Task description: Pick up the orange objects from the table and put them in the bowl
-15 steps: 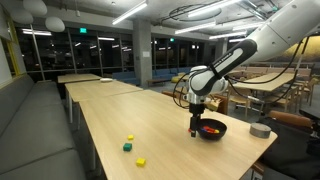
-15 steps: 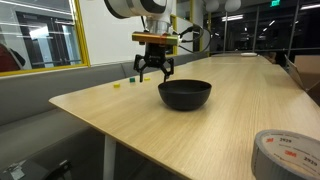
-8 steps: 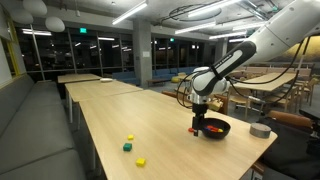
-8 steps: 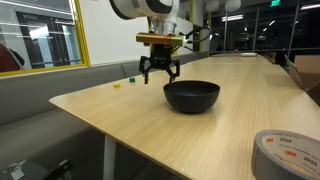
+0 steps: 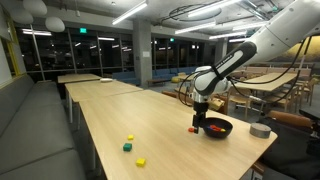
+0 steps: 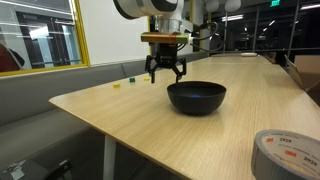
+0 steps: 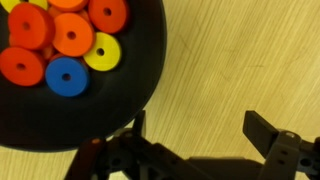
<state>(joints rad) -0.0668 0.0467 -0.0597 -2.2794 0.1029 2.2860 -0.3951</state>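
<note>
Bottom of the wrist view: the tool (image 7: 198, 140) hangs with jaws spread wide and nothing between them, one finger right at the rim of the bowl (image 7: 140, 80). Upper left, the orange objects (image 7: 72, 35) lie inside it with a yellow disc (image 7: 100, 52) and a blue disc (image 7: 67, 76). The risk, as I see it: any sideways drift shoves the bowl across the desk (image 7: 250, 50). Farther off, mid-left in an exterior view, yellow pieces (image 6: 117, 85) sit on the desk; grabbing those would be the wrong pick.

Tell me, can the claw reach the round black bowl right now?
Probably yes: the open claw hangs right beside the round black bowl, over the light wooden table, with nothing between them.
</note>
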